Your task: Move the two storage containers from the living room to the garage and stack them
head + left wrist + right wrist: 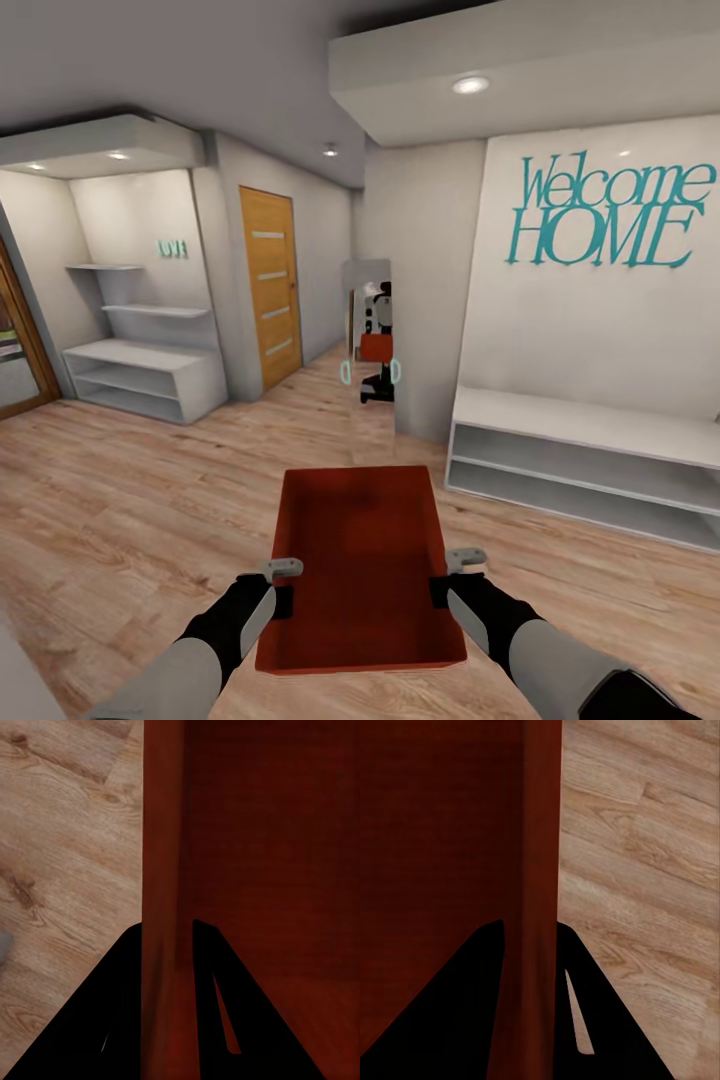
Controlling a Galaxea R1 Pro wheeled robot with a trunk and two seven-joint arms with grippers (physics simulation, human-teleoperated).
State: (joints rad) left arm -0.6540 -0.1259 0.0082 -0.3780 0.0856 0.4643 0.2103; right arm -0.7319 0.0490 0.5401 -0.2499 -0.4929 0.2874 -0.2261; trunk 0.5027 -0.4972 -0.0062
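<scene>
- Gripping one storage container [362, 565]: left gripper [284, 585] and right gripper [449, 577], fingers clamped on opposite side walls.
- Wood plank floor [150, 500] beneath; mirror [372, 360] far ahead.

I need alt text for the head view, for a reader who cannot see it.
Both grippers, left and right, clamp the side walls of an orange-red storage container, held above the light wood plank floor. Ahead stand a mirror, a wooden door and a "Welcome HOME" wall sign.
</scene>
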